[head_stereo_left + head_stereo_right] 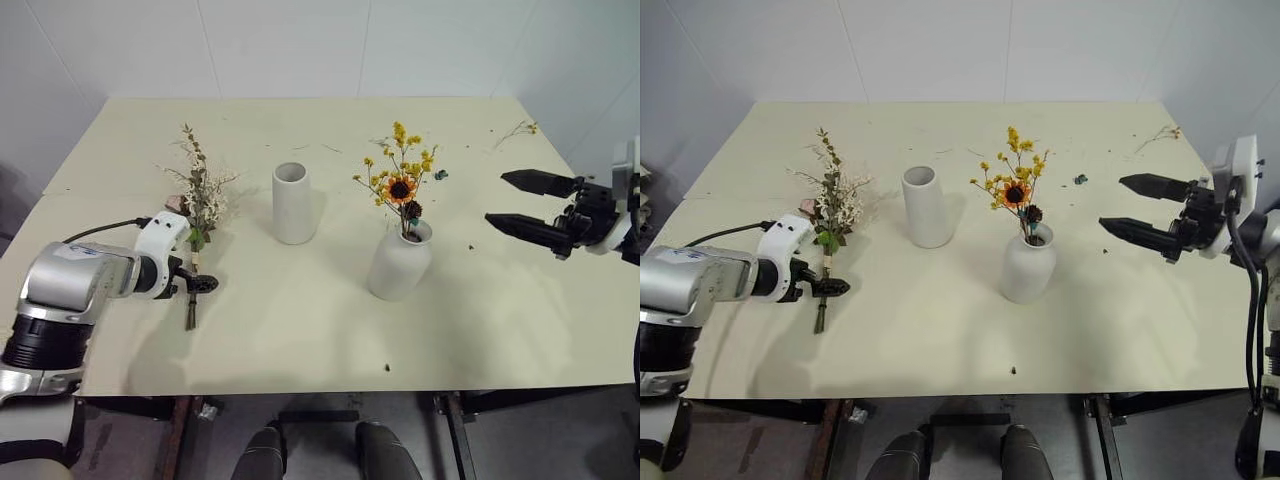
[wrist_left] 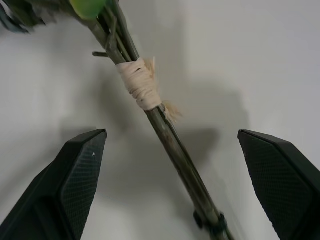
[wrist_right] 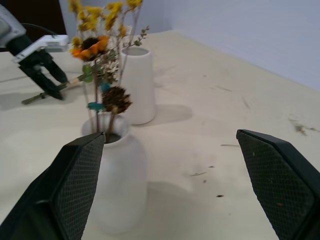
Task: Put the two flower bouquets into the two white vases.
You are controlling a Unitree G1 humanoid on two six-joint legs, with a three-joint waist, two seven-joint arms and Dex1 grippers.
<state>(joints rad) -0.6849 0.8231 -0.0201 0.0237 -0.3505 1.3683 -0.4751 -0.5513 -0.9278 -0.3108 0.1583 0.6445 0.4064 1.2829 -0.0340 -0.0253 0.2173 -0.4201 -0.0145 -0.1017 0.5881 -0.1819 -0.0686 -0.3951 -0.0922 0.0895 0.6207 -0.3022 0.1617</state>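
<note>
The yellow bouquet (image 1: pixel 400 175) with its small sunflower stands upright in the rounded white vase (image 1: pixel 400 262) right of the table's middle. To its left, the straight cylinder vase (image 1: pixel 293 203) stands empty. The larger bouquet (image 1: pixel 200 190) of beige sprigs and green leaves lies flat on the table at the left. Its twine-bound stems (image 2: pixel 141 82) point toward the front edge. My left gripper (image 1: pixel 197 287) is open and low over these stems, one finger (image 2: pixel 75 180) on each side, not touching them. My right gripper (image 1: pixel 525 205) hangs open and empty to the right of the rounded vase (image 3: pixel 117 185).
Loose twigs (image 1: pixel 518 130) lie at the table's back right corner, and a small dark scrap (image 1: pixel 440 175) sits behind the rounded vase. Tiny crumbs dot the cream table (image 1: pixel 300 330). White walls close in behind and on both sides.
</note>
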